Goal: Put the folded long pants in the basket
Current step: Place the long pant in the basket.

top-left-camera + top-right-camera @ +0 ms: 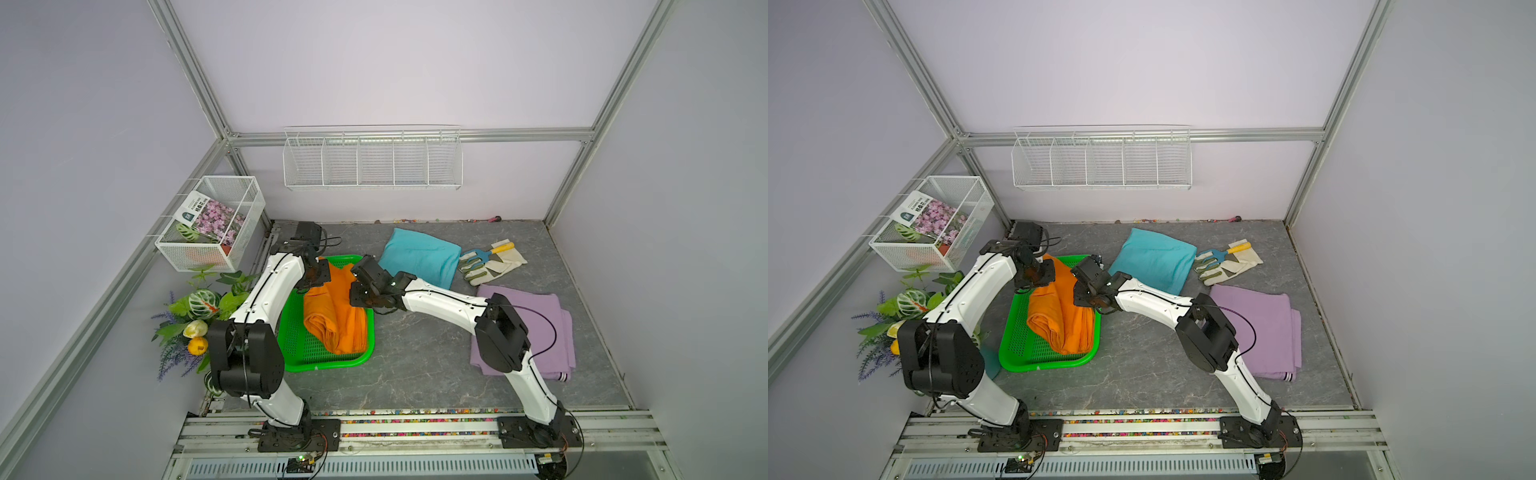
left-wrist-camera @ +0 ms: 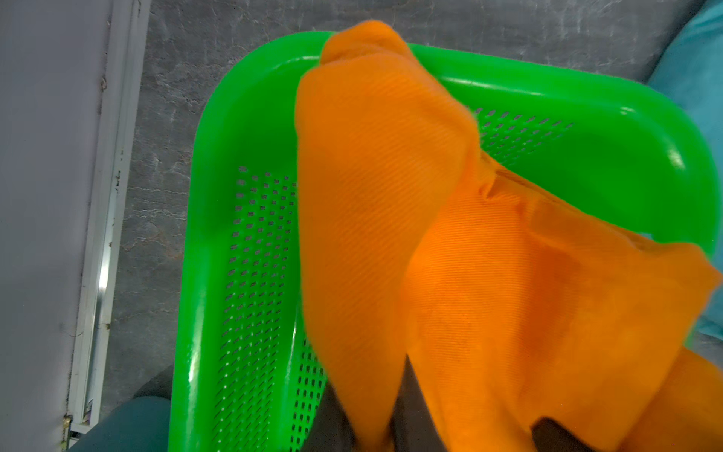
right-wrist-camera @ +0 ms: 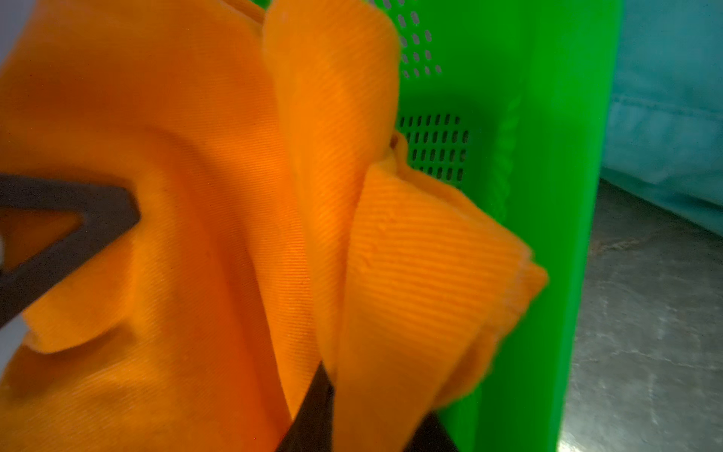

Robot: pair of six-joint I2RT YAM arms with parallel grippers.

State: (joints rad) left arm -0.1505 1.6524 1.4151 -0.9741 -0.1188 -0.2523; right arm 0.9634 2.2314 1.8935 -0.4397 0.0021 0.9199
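— Orange pants fill both wrist views, right against the lenses. Your left pincer and right pincer are each clamped on a fold of them.

— Where do they lie from the pincers?

— Directly below and between the two. Their long axis runs from the pincers back toward your arm bases, along the green basket. The end toward the bases rests on the mesh, and the end at the pincers is held up over the rim. I'd judge you only need to lower and let go.

— What does one view give that another doesn't?

— Both top views hide the fingers under the wrists, so only the wrist views show cloth pinched between them. The top views show the teal pants just beyond your right pincer and, as no wrist view does, the lilac pants by that arm's elbow, both on the table. Your right arm is nearer to both.
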